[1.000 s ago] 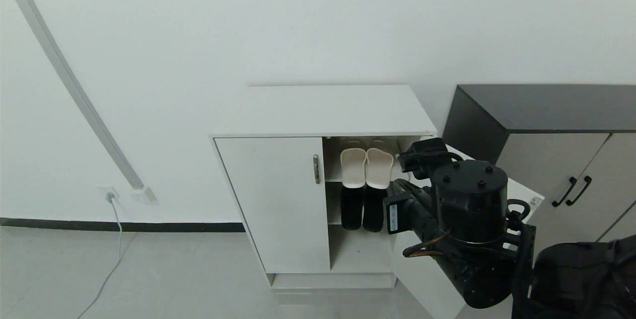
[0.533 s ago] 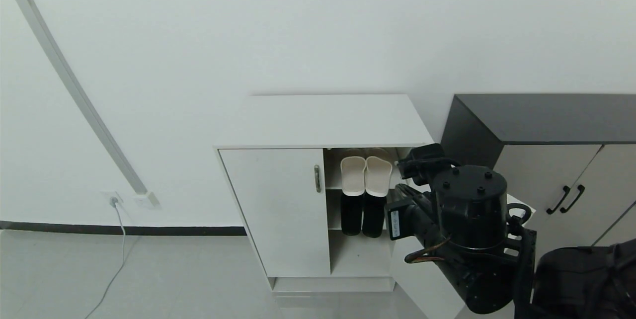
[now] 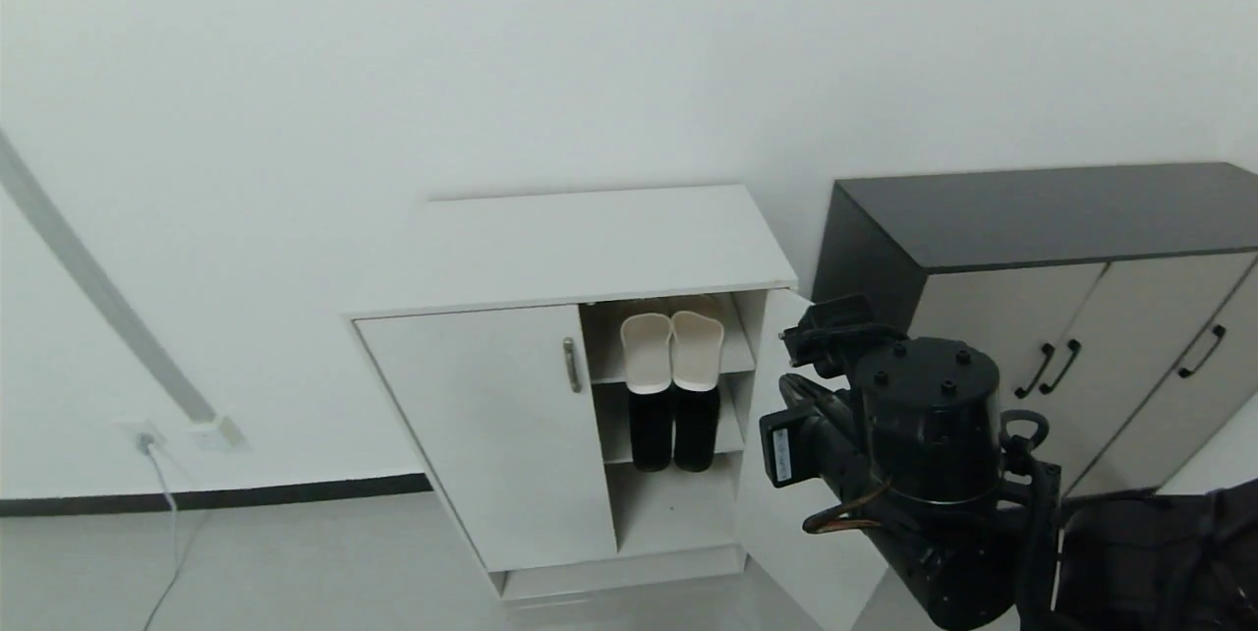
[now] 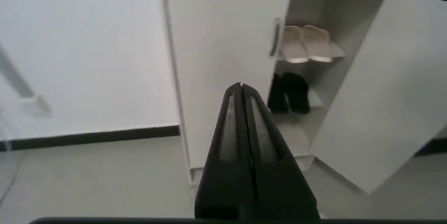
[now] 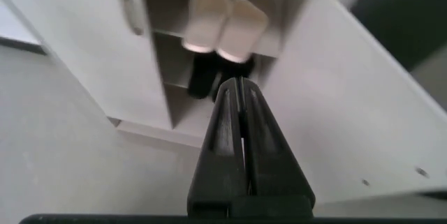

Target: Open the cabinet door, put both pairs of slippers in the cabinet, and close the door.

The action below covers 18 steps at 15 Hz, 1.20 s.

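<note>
Both pairs of slippers are already inside the cabinet [image 3: 590,238], so I judge that only closing the door is left. The white slippers [image 3: 671,351] sit side by side on the upper shelf. The black slippers [image 3: 673,430] sit directly below them on the middle shelf. That makes two pairs, four slippers in all, with every heel facing outward.

The cabinet has two doors. The left door [image 3: 482,434] is shut, and its handle [image 3: 569,365] lies next to the opening. The open door [image 3: 767,513] is hinged on the cabinet's right side and swings out toward the robot, with its long axis upright.

The right end effector [image 5: 239,88] has its fingers pressed together and holds nothing. It points toward the shelves, with the open door's inner face just beside it. The left end effector [image 4: 241,91] is also pinched closed and empty. It is farther back, facing the shut door, with the open door well off to its right.

The right arm is clearly the nearer one. The door has to swing leftward across the opening. The right end effector seems to be on the inner side of the panel, so it probably needs to get around the free edge and push on the outer face.

One dark-topped cabinet [image 3: 1032,208] stands just to the right.
</note>
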Available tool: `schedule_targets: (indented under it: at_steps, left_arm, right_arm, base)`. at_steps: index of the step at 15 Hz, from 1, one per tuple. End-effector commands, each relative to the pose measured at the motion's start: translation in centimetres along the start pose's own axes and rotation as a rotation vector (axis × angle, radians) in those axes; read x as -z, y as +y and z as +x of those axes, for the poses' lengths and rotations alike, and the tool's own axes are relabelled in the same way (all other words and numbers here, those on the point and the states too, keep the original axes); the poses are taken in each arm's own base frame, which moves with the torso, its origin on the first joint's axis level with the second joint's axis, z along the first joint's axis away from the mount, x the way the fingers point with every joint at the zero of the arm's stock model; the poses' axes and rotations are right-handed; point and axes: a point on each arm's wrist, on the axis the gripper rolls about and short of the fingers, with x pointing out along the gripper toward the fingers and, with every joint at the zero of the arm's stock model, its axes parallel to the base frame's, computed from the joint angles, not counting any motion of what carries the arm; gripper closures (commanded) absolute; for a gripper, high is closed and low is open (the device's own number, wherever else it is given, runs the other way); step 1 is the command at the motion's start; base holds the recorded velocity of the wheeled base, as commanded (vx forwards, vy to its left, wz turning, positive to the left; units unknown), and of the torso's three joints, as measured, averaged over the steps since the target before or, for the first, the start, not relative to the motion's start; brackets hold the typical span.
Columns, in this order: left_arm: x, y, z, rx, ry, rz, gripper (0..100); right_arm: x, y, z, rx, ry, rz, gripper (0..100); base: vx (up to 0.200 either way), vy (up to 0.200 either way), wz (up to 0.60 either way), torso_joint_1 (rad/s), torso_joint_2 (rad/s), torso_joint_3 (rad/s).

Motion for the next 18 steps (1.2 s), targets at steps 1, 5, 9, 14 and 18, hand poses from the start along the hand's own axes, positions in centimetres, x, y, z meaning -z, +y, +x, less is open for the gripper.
schedule_targets:
  at_steps: [1, 5, 9, 14, 18]
  left_arm:
    - [0.0, 0.0, 0.0, 0.0, 0.0, 0.0, 100]
    - [0.0, 0.0, 0.0, 0.0, 0.0, -0.002, 100]
    - [0.0, 0.0, 0.0, 0.0, 0.002, 0.0, 100]
    - [0.0, 0.0, 0.0, 0.0, 0.0, 0.0, 100]
    - [0.0, 0.0, 0.0, 0.0, 0.0, 0.0, 100]
  right_arm:
    - [0.0, 0.0, -0.1, -0.002, -0.002, 0.0, 100]
    - [0.1, 0.0, 0.1, 0.001, 0.002, -0.003, 100]
    - [0.1, 0.0, 0.1, 0.001, 0.003, -0.01, 100]
    - [-0.1, -1.1, 1.0, 0.046, 0.003, -0.02, 100]
    - [-1.9, -4.9, 6.0, 0.134, -0.02, 0.036, 100]
  base:
    - [0.0, 0.0, -0.6, 0.022, 0.0, 0.002]
    - [0.0, 0.0, -0.15, 0.001, 0.0, -0.001]
    - [0.0, 0.0, 0.0, 0.0, 0.0, 0.0]
    - [-0.12, 0.0, 0.0, 0.003, 0.0, 0.0]
    - [0.0, 0.0, 0.0, 0.0, 0.0, 0.0]
